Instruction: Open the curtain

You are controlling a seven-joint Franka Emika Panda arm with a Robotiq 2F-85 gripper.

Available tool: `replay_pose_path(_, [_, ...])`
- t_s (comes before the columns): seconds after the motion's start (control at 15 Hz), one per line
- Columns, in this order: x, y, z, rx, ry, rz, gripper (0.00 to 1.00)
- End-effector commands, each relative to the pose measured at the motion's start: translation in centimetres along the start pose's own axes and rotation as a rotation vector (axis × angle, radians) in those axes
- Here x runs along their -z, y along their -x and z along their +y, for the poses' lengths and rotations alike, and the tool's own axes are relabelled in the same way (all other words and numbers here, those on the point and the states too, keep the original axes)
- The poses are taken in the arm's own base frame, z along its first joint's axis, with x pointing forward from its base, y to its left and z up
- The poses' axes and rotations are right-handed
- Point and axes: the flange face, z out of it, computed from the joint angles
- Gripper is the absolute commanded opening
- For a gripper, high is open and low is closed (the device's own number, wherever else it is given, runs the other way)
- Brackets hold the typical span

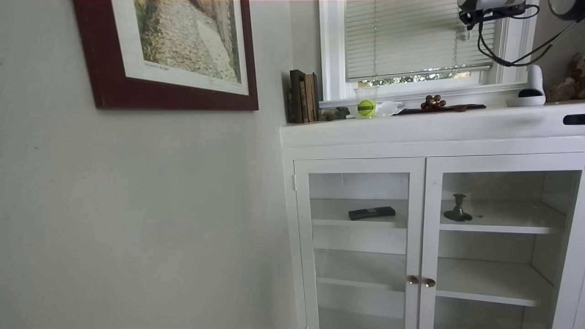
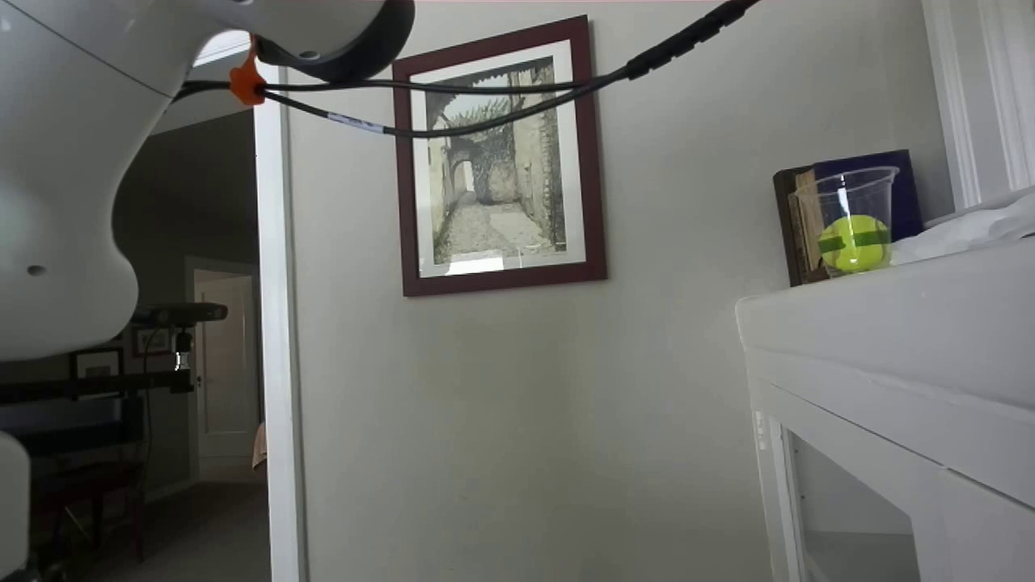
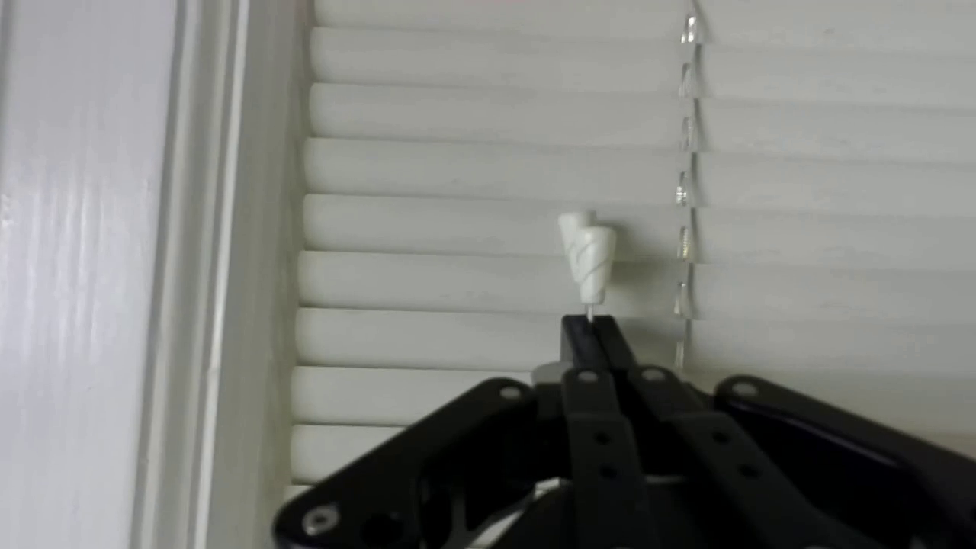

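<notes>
The curtain is a white horizontal-slat blind (image 1: 411, 36). In an exterior view it covers most of the window, with a gap of daylight below its bottom rail. In the wrist view its slats (image 3: 457, 168) fill the background, and the picture seems upside down. My gripper (image 3: 592, 319) is shut on a thin pull cord (image 3: 589, 310) in front of the slats. Two white cord tassels (image 3: 593, 263) stick out just past the fingertips. In an exterior view small pale tassels (image 1: 464, 34) hang below the arm's black end part at the blind's right side. The fingers are not clear there.
Below the window a white ledge (image 1: 411, 128) carries books (image 1: 304, 97), a clear cup (image 1: 367, 98) with a tennis ball, a plastic bag (image 1: 388, 108), brown ornaments and a white device (image 1: 532, 89). The window frame (image 3: 198, 305) stands beside the slats. A red-framed picture (image 2: 594, 202) hangs on the wall.
</notes>
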Motion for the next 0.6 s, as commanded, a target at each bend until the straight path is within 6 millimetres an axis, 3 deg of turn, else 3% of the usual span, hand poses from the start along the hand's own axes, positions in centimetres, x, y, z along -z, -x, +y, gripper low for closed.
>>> replay_pose_path(0.0, [0.2,0.2,-0.5,-0.028,-0.014,-0.073,0.0])
replay_pose_path(0.53, [0.1,1.6,-1.2,-0.014,-0.037,-0.188,0.0])
